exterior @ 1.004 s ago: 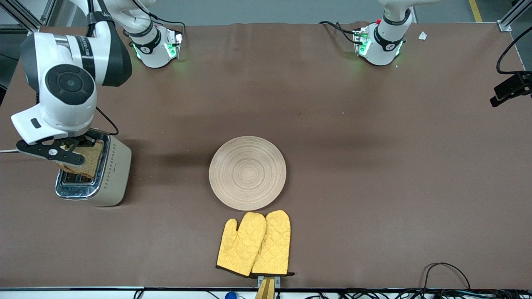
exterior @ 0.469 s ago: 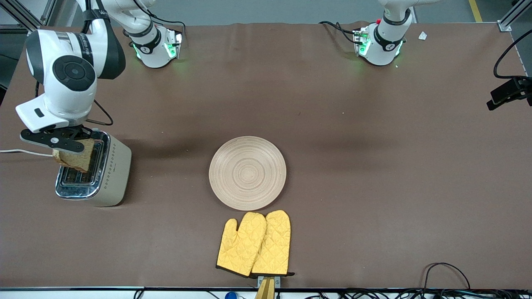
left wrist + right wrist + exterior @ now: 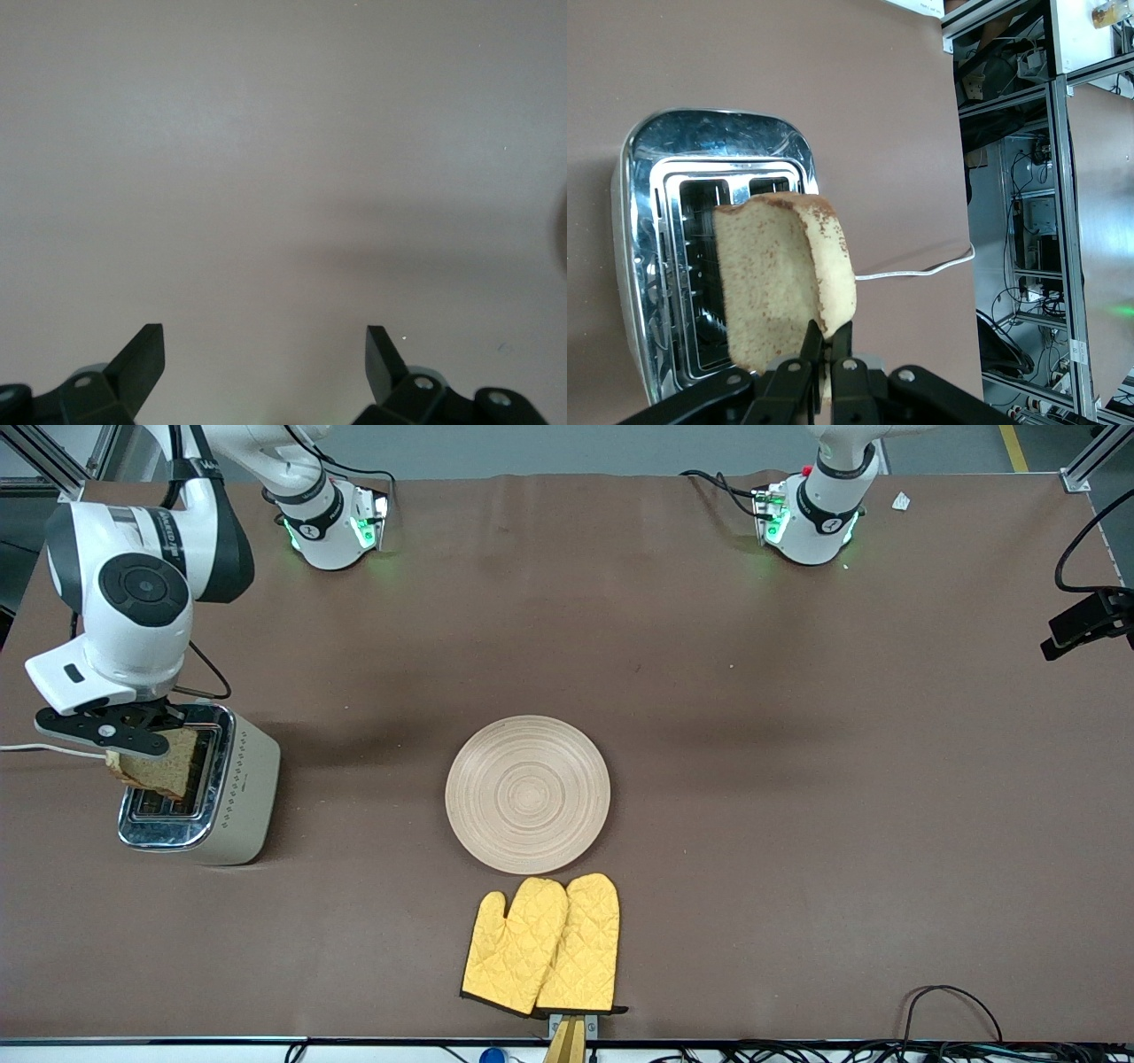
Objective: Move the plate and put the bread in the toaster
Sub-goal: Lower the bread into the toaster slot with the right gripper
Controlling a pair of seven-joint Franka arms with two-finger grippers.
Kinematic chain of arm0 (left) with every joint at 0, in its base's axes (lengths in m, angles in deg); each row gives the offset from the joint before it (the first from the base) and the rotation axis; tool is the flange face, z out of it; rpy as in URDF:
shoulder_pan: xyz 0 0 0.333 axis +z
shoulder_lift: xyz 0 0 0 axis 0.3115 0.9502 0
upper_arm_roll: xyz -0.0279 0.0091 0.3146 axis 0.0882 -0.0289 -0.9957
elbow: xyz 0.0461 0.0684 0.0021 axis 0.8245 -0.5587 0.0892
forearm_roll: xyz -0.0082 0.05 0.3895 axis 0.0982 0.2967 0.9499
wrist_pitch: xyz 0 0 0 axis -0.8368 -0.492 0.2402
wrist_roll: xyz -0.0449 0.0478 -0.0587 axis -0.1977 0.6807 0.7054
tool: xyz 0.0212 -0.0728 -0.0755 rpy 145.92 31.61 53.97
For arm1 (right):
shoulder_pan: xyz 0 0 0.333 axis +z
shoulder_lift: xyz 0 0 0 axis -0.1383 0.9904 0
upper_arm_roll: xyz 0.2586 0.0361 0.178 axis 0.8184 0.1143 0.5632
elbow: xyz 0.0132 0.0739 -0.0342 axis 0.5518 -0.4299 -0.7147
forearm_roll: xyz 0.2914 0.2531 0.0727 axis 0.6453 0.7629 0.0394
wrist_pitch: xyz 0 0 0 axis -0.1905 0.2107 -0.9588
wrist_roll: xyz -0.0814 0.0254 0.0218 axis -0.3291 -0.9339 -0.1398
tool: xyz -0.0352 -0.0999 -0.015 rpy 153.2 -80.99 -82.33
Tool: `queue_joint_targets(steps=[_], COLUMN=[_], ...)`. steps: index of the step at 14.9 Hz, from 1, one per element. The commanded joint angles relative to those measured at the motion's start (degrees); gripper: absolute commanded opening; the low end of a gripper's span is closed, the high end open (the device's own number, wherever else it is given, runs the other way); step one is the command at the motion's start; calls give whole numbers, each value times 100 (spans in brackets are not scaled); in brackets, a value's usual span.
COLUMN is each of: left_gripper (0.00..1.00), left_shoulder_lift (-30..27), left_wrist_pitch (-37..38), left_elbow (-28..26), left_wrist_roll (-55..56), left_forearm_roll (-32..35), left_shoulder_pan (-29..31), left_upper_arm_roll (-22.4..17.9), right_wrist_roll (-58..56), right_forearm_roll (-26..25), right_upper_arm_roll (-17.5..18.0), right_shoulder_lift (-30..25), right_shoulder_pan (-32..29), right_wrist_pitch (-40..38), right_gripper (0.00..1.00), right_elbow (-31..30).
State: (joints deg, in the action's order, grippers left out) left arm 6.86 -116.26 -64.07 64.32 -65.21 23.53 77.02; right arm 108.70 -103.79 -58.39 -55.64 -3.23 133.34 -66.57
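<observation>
Brown tabletop (image 3: pixel 709 691) at frame centre carries the bare plate (image 3: pixel 527 794). At left, my right gripper (image 3: pixel 133 737) pinches the bread (image 3: pixel 158 766) over the toaster (image 3: pixel 199 788), slots seemingly empty. My left gripper (image 3: pixel 264 354), at the right edge of the front view, gapes idle.

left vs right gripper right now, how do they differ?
The left gripper is open and empty; the right gripper is shut on the bread. The left gripper looks down at bare table; the right gripper hangs over the toaster, bread above the slots, not yet in. Both are black and two-fingered.
</observation>
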Motion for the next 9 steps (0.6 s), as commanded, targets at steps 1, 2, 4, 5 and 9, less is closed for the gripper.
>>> queue_joint_targets(steps=[1, 2, 4, 5, 9], left_gripper=[100, 100, 100, 100, 100], left_shoulder_lift=[-39, -39, -39, -39, -48], left_wrist_pitch=[-6, -6, -6, -6, -6], left_elbow=[24, 24, 24, 24, 24], left_wrist_roll=[-88, -88, -88, -88, -88], left_forearm_roll=[93, 93, 93, 93, 93], left_shoulder_pan=[-10, -10, -19, -19, -19], left_upper_arm_roll=[15, 24, 24, 24, 24], right_wrist_roll=[159, 229, 326, 379, 546], right_forearm_roll=[-164, -164, -164, -164, -164], right_upper_arm_roll=[19, 19, 28, 54, 142], right_shoulder_lift=[-176, -176, -167, -167, -167], right_shoulder_pan=[-6, 11, 38, 47, 82], right_wrist_pitch=[85, 85, 42, 24, -55], right_gripper=[0, 0, 0, 0, 0], right_elbow=[-231, -231, -222, -222, -213])
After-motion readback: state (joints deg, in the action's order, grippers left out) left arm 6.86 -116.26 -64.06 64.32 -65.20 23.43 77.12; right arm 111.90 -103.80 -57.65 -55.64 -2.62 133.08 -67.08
